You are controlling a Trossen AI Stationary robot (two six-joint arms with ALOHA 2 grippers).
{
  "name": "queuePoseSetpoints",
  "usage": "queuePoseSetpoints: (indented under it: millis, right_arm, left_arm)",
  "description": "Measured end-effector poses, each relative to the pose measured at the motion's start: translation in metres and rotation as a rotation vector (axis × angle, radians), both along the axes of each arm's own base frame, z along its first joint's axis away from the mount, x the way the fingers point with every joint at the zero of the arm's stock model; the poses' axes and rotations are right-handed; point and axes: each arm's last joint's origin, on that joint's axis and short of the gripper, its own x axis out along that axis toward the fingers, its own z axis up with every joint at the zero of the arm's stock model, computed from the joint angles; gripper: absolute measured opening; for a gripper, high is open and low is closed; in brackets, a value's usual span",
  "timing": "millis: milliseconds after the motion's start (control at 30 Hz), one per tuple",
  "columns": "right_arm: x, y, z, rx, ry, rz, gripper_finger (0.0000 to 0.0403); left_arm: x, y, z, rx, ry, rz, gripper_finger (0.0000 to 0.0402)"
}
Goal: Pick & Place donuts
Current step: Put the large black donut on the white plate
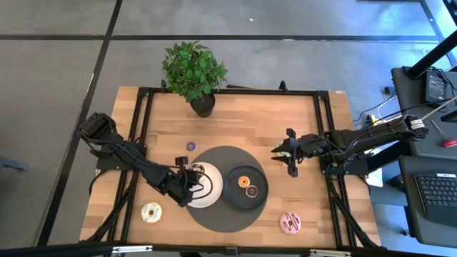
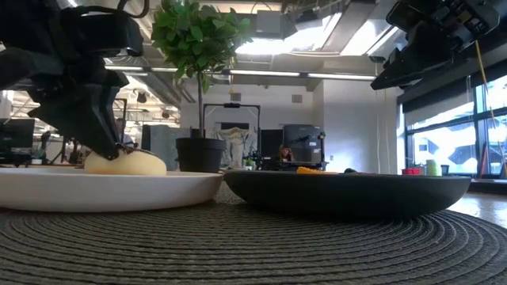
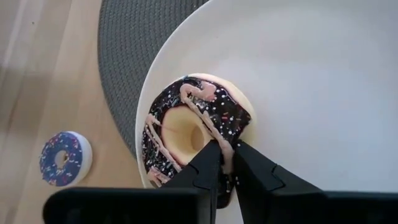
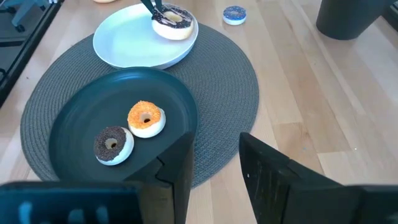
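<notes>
A chocolate-iced donut with pink drizzle (image 3: 193, 127) lies on the white plate (image 3: 323, 74), near its rim; my left gripper (image 3: 225, 165) is shut on it. The same donut (image 4: 173, 20) shows in the right wrist view, and its pale underside (image 2: 127, 163) in the low view. An orange donut (image 4: 146, 118) and a small chocolate donut (image 4: 113, 144) sit in the black plate (image 4: 81, 118). On the wood lie a small purple donut (image 1: 191, 145), a white donut (image 1: 151, 212) and a pink donut (image 1: 290, 223). My right gripper (image 1: 287, 152) hovers open right of the mat. My left gripper pinches the chocolate donut's ring wall (image 3: 227, 144) between its two fingers, one fingertip (image 3: 208, 163) in the hole and the other (image 3: 249, 163) outside. It comes from above, slanting down. The donut rests flat on the white plate.
Both plates sit on a round grey woven mat (image 1: 214, 160). A potted plant (image 1: 194, 71) stands at the table's far edge. The black frame rails (image 1: 323, 128) run along the table's sides. Bare wood lies between the mat and the plant.
</notes>
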Motion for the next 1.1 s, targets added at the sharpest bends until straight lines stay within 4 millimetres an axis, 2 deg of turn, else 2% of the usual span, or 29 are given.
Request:
queuePoseSetpoints:
  millis: [333, 700, 1100]
  right_arm:
    - [0.0, 0.0, 0.0, 0.0, 0.0, 0.0, 0.0131]
    - [0.0, 0.0, 0.0, 0.0, 0.0, 0.0, 0.0131]
    - [0.0, 0.0, -0.0001, 0.0, 0.001, 0.001, 0.0131]
  left_arm:
    - [0.0024, -0.0015, 0.0009, -0.016, -0.028, 0.001, 0.0047]
    - [0.0022, -0.0004, 0.0013, 0.016, -0.04, 0.01, 0.0107]
    - [0.0019, -0.001, 0.0009, 0.033, 0.0, -0.063, 0.014]
